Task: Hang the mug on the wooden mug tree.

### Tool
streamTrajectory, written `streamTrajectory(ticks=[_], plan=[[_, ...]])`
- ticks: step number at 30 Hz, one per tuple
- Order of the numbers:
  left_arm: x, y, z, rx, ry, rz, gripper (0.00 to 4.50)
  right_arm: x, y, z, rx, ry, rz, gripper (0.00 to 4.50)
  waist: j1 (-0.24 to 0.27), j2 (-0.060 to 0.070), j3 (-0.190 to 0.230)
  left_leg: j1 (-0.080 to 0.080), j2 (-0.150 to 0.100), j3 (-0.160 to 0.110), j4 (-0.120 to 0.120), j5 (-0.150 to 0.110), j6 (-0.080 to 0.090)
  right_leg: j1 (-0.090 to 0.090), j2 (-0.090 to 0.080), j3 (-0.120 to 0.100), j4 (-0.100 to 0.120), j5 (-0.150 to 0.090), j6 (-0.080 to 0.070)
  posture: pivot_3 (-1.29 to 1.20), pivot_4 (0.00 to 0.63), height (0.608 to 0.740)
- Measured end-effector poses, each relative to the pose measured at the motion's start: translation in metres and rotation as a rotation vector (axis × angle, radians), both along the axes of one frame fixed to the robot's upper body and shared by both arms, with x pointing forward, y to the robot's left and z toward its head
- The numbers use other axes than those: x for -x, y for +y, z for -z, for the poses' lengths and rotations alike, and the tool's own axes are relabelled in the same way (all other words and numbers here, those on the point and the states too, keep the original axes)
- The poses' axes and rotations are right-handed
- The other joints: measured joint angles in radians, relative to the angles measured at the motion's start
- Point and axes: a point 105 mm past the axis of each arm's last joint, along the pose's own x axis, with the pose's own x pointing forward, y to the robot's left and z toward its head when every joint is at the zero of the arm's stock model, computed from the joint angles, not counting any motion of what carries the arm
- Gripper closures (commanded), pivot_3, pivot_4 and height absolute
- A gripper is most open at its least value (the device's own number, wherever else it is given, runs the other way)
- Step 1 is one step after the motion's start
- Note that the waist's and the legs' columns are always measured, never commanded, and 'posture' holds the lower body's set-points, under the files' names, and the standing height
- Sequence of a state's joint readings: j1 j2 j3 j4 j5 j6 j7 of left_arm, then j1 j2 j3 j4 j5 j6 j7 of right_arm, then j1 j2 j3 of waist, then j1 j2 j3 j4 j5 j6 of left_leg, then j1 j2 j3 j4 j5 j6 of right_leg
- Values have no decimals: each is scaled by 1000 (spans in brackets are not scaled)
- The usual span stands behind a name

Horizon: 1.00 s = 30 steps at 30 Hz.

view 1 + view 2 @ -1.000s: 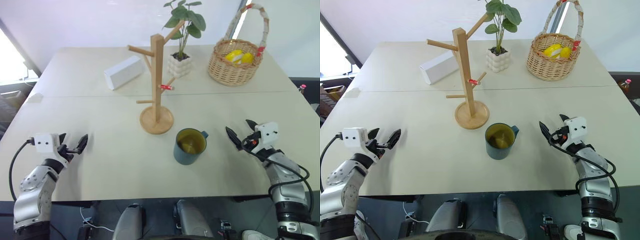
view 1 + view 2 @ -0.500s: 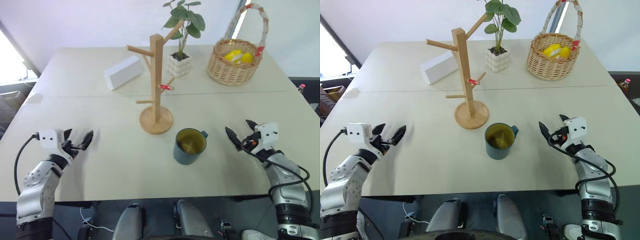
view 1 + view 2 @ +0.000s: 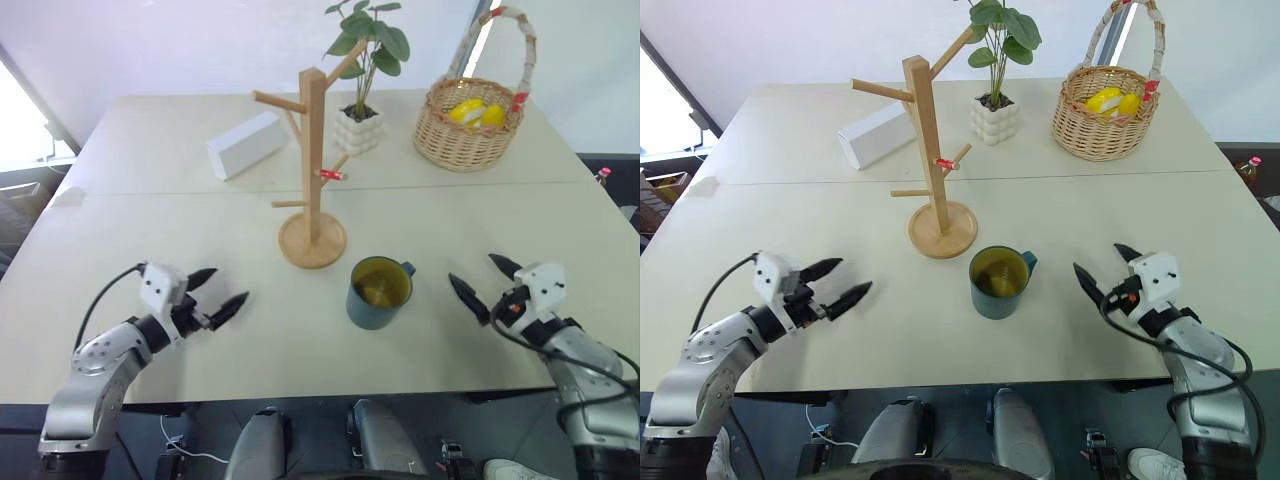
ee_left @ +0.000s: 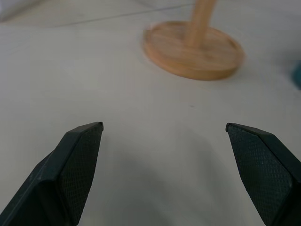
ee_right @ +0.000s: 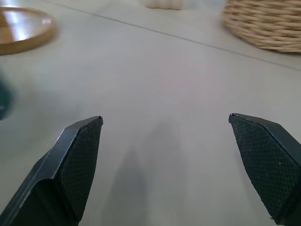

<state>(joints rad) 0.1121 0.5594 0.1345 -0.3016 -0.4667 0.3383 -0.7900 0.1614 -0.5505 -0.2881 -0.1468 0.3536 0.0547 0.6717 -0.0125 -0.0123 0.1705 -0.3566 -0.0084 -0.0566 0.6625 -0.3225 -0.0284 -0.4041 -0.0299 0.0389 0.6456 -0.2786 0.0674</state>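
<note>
The mug (image 3: pixel 379 293) is dark teal-blue outside and yellow-green inside. The wooden mug tree (image 3: pixel 314 175) is light wood with a small red-white tag. The wicker basket (image 3: pixel 471 124) is tan – yellow fruit inside. The plant pot (image 3: pixel 359 128) is white, the table (image 3: pixel 270 330) beige.

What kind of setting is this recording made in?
Probably an indoor test or demo room set up like a home: a wide pale table against a plain white wall, dressed with a potted plant, a wicker basket and a wooden mug tree.
</note>
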Motion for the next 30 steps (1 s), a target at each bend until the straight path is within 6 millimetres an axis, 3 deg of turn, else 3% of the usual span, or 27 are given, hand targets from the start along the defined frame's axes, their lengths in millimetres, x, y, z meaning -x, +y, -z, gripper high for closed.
streamTrajectory(ticks=[5, 14, 30], plan=[[8, -21, 1, -7, 14, 136, 0, 6, 18, -9, 20, -1, -82, 39, 1, 0, 0, 1, 0, 0, 0, 0, 0, 1, 1, 0, 0, -1, -2, 0, 150, 740], [12, -33, -8, -14, -17, 220, 0, -9, 51, -20, -4, -47, -183, 39, 3, 0, 0, 0, 0, 0, 0, 0, 0, 0, 1, 0, 0, 1, 1, 0, 150, 740], [17, -33, -2, -10, 2, 219, 0, -25, 63, -4, -58, -35, -209, 39, 0, 0, 0, 1, 0, 0, 0, 0, 0, 0, 2, 0, 0, 1, 2, 0, 150, 740]])
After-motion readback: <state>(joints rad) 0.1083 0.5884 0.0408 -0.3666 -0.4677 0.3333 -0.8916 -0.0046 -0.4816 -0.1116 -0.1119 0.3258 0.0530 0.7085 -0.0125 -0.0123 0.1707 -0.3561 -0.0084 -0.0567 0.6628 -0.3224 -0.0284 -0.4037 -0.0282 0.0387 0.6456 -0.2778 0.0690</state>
